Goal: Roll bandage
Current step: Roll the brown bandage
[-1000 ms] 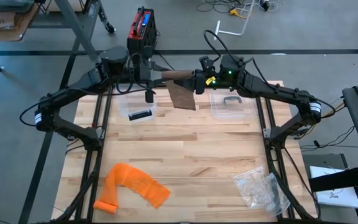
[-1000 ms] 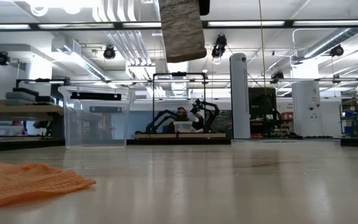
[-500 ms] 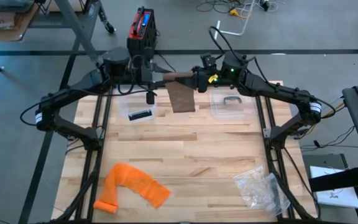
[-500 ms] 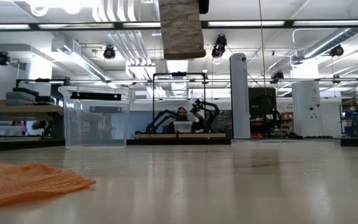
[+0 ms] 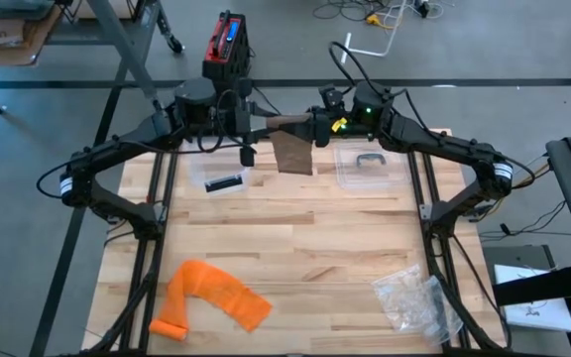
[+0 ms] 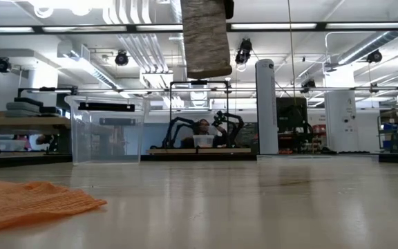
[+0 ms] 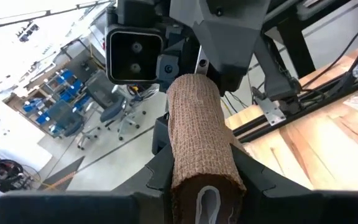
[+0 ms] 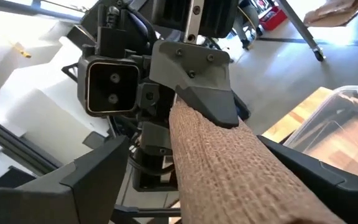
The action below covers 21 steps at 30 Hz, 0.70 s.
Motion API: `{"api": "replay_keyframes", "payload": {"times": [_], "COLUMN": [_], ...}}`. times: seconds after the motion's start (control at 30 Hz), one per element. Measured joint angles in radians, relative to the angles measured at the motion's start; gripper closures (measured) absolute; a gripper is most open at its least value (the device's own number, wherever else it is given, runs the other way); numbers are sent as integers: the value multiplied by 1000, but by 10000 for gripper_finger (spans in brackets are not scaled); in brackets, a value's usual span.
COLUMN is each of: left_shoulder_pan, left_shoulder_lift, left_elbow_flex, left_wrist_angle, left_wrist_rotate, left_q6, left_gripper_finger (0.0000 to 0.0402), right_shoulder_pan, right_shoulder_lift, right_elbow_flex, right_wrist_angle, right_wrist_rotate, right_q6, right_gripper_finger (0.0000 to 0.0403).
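Now we saw the right gripper (image 5: 315, 129) spread wide around the bandage roll (image 5: 284, 122), upper centre above the bench (image 5: 295, 248), while the left gripper (image 5: 258, 124) stayed clamped; another winding turn seemed ready.

Overhead straight down, table-level across toward the room, both wrist cameras close on the shared bandage roll (image 7: 199, 134).

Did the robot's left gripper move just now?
Yes. In the high view the left gripper has shifted rightward, away from the small clear box and toward the right gripper, with the brown bandage between them.
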Motion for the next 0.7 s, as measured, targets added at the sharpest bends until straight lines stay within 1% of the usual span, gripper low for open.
{"api": "replay_keyframes", "payload": {"times": [0.2, 0.4, 0.57, 0.7], "left_shoulder_pan": [-7, -21, -31, -39], "left_shoulder_lift": [0, -1, -1, -1], "left_elbow_flex": [-4, -6, -7, -20], "left_wrist_angle": [8, 25, 33, 62], "left_wrist_rotate": [-3, -8, -8, -9], "left_q6": [0, -16, -22, -31], "left_gripper_finger": [317, 318, 319, 319], "right_shoulder_pan": [0, -9, -9, -8], "right_shoulder_lift": [0, 0, 0, -1], "right_elbow_flex": [0, 0, 0, 0], "right_wrist_angle": [-4, -5, -7, -6], "right_wrist_rotate": [-5, -42, -54, -65], "right_q6": [0, 1, 1, 4], "right_gripper_finger": [120, 164, 185, 190]}}
